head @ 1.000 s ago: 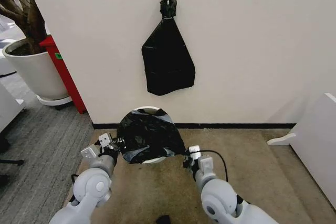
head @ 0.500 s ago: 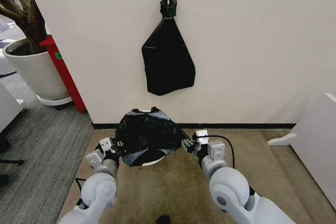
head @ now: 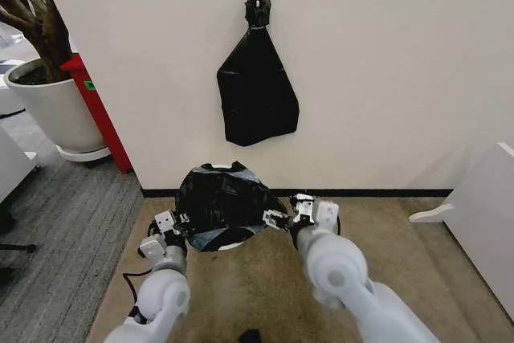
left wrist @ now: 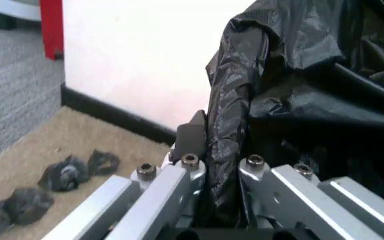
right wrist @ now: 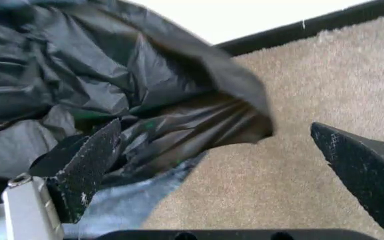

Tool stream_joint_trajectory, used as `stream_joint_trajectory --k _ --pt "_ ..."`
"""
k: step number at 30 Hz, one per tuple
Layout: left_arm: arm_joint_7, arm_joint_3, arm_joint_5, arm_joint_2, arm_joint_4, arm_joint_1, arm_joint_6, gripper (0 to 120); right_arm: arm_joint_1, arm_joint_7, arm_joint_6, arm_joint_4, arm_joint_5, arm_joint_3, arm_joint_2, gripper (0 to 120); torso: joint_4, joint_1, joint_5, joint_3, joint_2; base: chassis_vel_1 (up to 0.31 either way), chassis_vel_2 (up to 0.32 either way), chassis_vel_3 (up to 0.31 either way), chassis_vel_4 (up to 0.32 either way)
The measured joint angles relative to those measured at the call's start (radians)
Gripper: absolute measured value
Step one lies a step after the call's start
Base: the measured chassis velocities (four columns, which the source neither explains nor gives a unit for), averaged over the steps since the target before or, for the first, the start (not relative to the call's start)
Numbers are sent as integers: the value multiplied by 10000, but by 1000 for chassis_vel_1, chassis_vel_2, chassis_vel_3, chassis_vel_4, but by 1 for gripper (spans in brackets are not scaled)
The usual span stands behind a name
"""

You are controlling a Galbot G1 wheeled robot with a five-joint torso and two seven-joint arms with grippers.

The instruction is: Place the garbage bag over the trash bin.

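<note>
Lying crosswise, garbage bag (head: 222, 202) between tools

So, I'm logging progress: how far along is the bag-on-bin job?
Done: the garbage bag is draped over the trash bin, whose rim peeks out below. In hand: the left gripper pinches the bag's edge, while the right gripper is open beside it. Left: pulling the bag down evenly and letting go on the left.
</note>
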Motion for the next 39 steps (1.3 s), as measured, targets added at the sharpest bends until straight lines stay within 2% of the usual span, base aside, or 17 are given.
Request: stream_joint_trajectory --k 3,11,22,39 --pt "73 132 159 -102 52 -33 -179 3 166 316 -23 -367 -13 -189 458 100 0 0 1 0 0 0 0 0 0" --pt "111 257 220 -148 287 -205 -292 2 -101 292 -133 -594 -575 -660 905 100 -1 0 0 0 0 0 0 0 0" --pt "-43 283 80 -204 370 -420 -344 2 -478 -46 -189 -681 -1192 -970 1007 100 -1 0 2 0 0 0 0 0 0" --pt "-511 157 -492 -630 368 -723 -195 2 -1084 -580 -191 -540 -2088 -1154 933 100 -1 0 2 -1 0 0 0 0 0"
